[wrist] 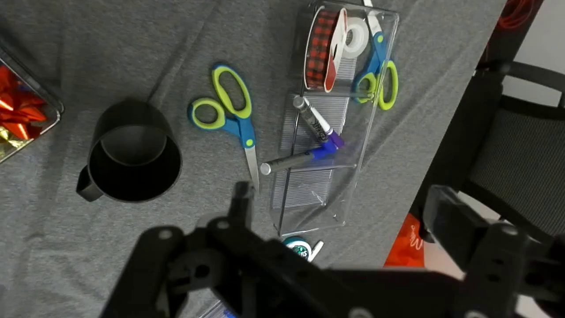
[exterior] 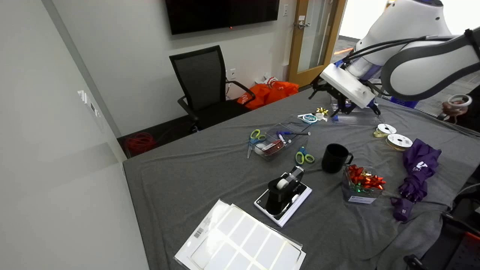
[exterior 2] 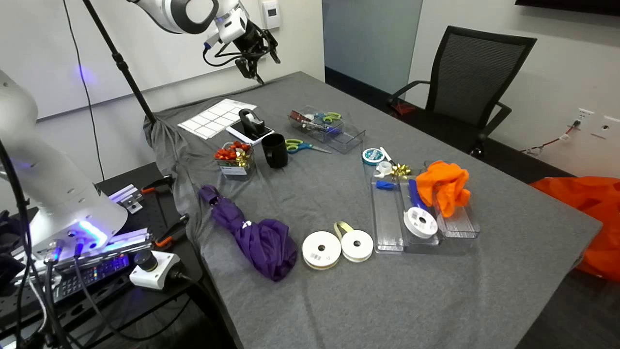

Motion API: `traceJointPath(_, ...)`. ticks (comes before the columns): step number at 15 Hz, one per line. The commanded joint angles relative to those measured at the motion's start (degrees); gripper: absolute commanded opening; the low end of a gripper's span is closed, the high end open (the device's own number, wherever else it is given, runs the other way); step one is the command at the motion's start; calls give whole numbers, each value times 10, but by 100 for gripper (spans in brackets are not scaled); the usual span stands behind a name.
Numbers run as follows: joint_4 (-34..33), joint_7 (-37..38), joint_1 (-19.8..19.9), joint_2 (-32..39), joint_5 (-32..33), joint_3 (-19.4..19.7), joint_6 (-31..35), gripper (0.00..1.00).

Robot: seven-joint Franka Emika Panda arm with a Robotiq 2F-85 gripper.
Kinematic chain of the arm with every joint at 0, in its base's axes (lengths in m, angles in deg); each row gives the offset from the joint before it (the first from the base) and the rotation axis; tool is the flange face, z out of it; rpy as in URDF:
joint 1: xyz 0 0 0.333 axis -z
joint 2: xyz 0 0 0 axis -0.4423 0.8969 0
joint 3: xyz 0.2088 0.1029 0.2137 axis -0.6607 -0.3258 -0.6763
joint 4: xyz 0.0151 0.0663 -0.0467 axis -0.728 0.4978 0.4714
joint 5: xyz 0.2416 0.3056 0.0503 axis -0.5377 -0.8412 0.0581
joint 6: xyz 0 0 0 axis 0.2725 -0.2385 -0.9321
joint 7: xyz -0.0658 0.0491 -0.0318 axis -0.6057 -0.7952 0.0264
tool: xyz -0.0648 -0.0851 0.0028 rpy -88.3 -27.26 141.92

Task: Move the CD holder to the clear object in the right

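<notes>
Nothing plainly looks like a CD holder. Two white disc-like ribbon spools lie on the table in both exterior views (exterior: 399,141) (exterior 2: 321,249), and another white spool (exterior 2: 420,223) lies in a clear tray (exterior 2: 387,232) with an orange cloth. That tray also shows in an exterior view (exterior: 356,119). A second clear tray (wrist: 304,190) holds a plaid ribbon spool (wrist: 323,51), tape roll (wrist: 355,38) and markers (wrist: 287,161); both exterior views show this tray too (exterior 2: 348,140). My gripper (wrist: 342,192) is open and empty above the table, also in both exterior views (exterior: 321,106) (exterior 2: 269,72).
A black mug (exterior 2: 274,151), box of red bows (exterior 2: 235,162), purple umbrella (exterior 2: 256,237), tape dispenser (exterior: 279,193), label sheets (exterior: 243,240) and scissors (wrist: 238,106) share the table. A hand with a white ring (exterior: 459,100) is at the right edge.
</notes>
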Motion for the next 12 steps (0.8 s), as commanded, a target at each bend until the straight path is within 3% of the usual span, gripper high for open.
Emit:
traceJointPath(1, -3, 9, 0, 4, 6, 1, 1, 100)
traceJointPath(7, -10, 27, 0, 14, 20, 3, 12, 100)
traceJointPath(12, -60, 201, -11, 91, 170, 17, 27, 100)
